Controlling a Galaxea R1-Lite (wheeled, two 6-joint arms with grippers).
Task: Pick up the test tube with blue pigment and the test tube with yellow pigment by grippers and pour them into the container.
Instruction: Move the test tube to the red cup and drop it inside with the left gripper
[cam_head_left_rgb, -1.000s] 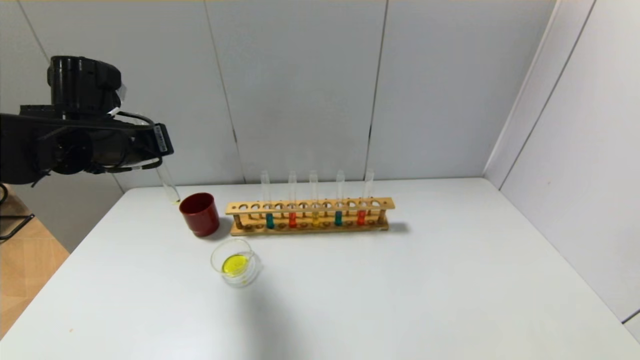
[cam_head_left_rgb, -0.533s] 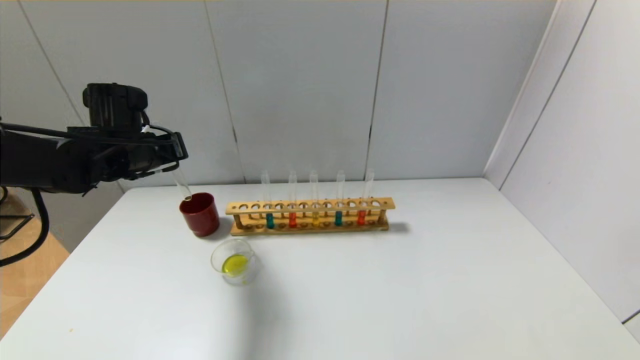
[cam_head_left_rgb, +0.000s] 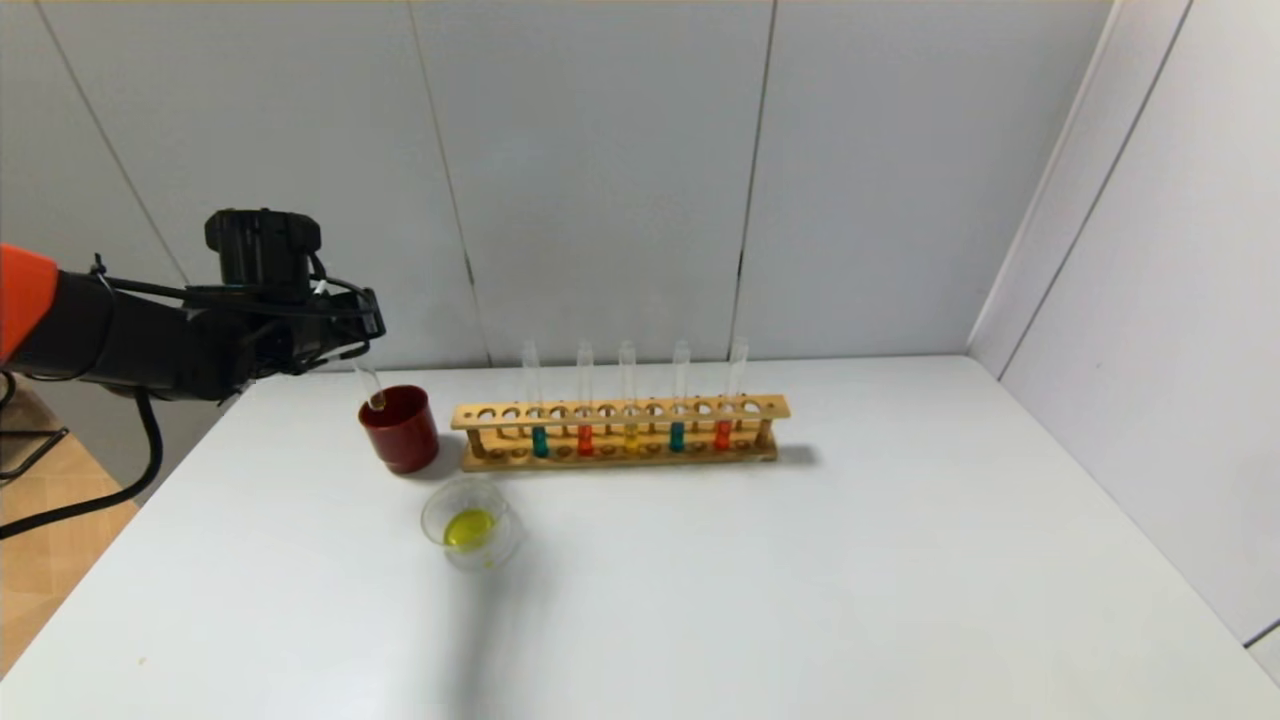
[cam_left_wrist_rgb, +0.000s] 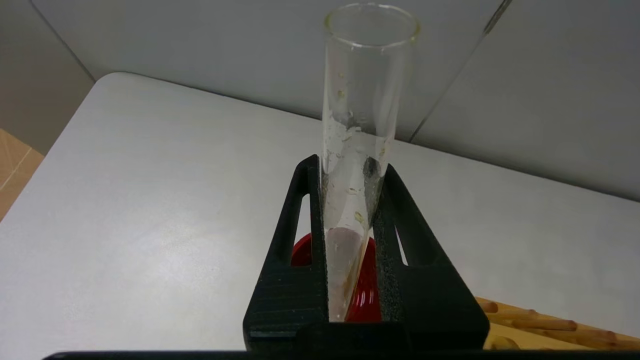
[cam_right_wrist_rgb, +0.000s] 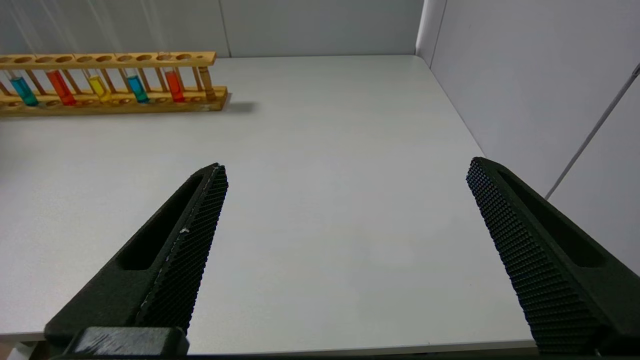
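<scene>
Left gripper hangs over the far left corner of the table, fingers pinched tight on a clear glass tube — the test tube with yellow pigment, now almost drained. Only yellowish smears and droplets cling to the inside wall. Mouth of the tube is up, above the fingertips; round bottom points down past them.

Directly below the gripper: dark red cup. From the head view the tube's lower end sits at the cup's rim, at its far left edge; whether glass touches the cup cannot be made out. The wrist view shows red of the cup between and beneath the fingers.

In front of the gripper, nearer the robot and a little to its right: the container, small clear dish, a pool of yellow liquid in its bottom. It stands apart from the cup.

To the right of the gripper, just beside the cup: wooden rack with five upright tubes. Colours left to right: teal, red, amber-yellow, teal, red. The test tube with blue pigment is the one nearest the gripper, seated in the rack, untouched.

Right gripper high over the near right part of the table, well away from the rack, fingers spread wide, nothing between them.
</scene>
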